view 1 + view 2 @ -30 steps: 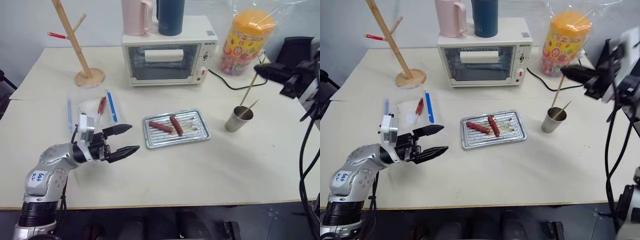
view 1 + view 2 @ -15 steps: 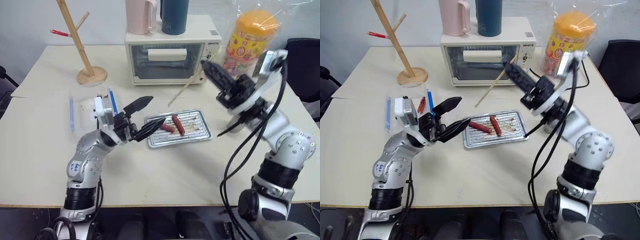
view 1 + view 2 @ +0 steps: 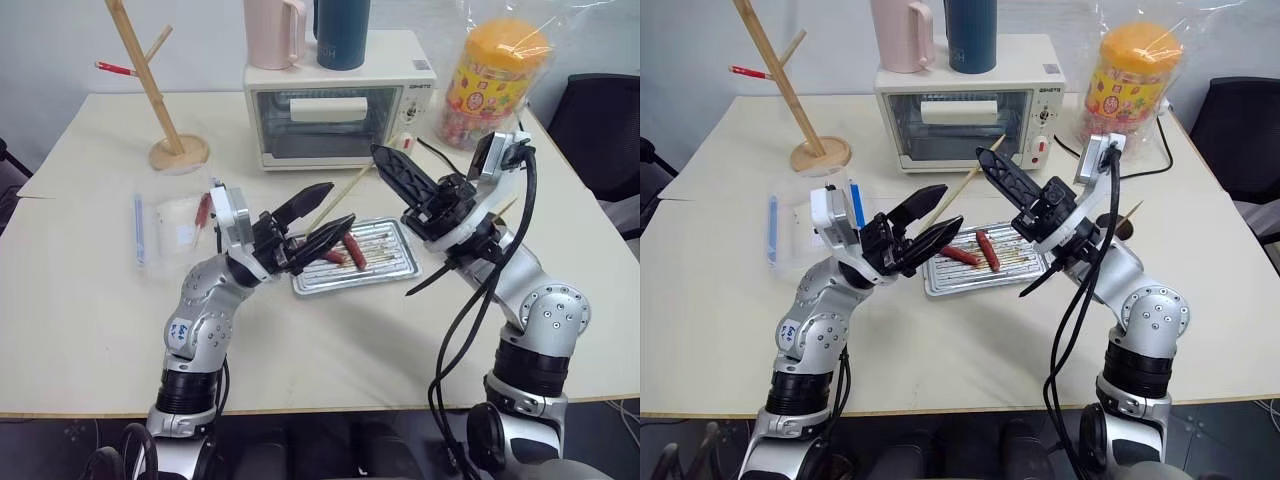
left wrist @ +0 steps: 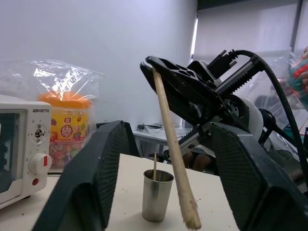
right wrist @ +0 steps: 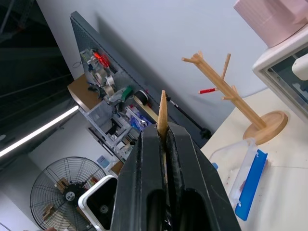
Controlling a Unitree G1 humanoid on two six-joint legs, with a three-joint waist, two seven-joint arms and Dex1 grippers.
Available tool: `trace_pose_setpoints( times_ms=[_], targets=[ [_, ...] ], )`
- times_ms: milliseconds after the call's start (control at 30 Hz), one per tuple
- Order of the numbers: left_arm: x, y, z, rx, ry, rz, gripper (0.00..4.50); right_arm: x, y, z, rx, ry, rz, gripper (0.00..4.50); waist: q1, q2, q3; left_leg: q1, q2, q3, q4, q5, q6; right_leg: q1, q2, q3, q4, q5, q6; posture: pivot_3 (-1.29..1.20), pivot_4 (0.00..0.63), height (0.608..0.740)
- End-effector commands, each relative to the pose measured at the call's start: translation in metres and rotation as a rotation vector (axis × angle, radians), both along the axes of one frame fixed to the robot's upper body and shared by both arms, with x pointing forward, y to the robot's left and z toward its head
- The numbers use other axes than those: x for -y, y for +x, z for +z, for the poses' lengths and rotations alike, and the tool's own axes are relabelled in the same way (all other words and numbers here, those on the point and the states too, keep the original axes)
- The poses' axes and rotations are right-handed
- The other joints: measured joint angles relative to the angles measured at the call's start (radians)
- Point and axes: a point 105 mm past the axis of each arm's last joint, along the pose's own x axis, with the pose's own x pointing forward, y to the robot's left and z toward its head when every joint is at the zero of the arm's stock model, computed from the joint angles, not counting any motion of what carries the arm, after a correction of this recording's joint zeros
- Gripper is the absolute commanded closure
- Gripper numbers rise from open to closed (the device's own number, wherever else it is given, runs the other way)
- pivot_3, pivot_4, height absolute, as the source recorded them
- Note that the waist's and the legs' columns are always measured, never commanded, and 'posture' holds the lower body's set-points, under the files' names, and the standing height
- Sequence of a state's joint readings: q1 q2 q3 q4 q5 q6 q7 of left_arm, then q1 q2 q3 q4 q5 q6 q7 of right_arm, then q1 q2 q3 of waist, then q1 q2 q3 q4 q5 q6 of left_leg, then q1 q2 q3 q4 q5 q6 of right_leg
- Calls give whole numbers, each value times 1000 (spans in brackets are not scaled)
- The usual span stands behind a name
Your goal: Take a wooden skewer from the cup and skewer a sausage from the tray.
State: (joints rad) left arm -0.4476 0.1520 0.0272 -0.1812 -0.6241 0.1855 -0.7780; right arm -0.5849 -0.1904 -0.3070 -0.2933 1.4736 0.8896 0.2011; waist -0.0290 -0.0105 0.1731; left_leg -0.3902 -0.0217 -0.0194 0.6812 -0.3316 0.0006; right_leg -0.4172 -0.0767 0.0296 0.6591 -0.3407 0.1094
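Skewer, thin pale wooden stick, pinched in right gripper, left gripper spread around it; light, stiff, probably snappable, best held mid-shaft.

**Materials and finishes around the toaster oven**

The toaster oven has a matt cream painted shell and a glossy glass door. In front of it lies the tray, bright ridged metal, holding two sausages with shiny browned skin. To the oven's right, the cup is brushed grey steel with a dull sheen. The wooden skewer is pale, dry, fibrous wood. The black fingers of the left gripper look like matt, finely textured plastic. Left of the oven, the wooden stand is smooth light wood. Right of it, a crinkled clear plastic bag gleams. The table is matt, smooth cream laminate.
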Motion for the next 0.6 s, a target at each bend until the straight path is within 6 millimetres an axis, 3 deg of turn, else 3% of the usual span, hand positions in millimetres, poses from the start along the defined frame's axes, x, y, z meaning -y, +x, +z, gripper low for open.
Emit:
trace_pose_setpoints(
  times_ms=[33,267,400,500,600],
  targets=[
    [3,-3,9,47,-17,11,2697,-2,-10,7,45,9,10,4500,0,0,0,0,0,0,0,0,0,0,0,0,0,0,0,0,150,740],
    [2,-1,10,52,-27,20,4402,-4,-13,-1,36,-7,5,4500,1,0,0,0,0,0,0,0,0,0,0,0,0,0,0,0,150,740],
    [0,1,9,40,-23,37,4456,2,-8,-7,14,-38,-60,4500,1,0,0,0,0,0,0,0,0,0,0,0,0,0,0,0,150,740],
    [-7,3,7,23,-6,42,4500,10,-11,-9,42,-78,-92,3935,1,0,0,0,0,0,0,0,0,0,0,0,-1,0,0,0,150,740],
    [-30,3,1,0,49,64,4500,35,-10,-24,131,-297,-257,3190,2,0,0,0,0,0,0,0,0,0,0,0,-1,0,0,0,150,740]
  ],
)
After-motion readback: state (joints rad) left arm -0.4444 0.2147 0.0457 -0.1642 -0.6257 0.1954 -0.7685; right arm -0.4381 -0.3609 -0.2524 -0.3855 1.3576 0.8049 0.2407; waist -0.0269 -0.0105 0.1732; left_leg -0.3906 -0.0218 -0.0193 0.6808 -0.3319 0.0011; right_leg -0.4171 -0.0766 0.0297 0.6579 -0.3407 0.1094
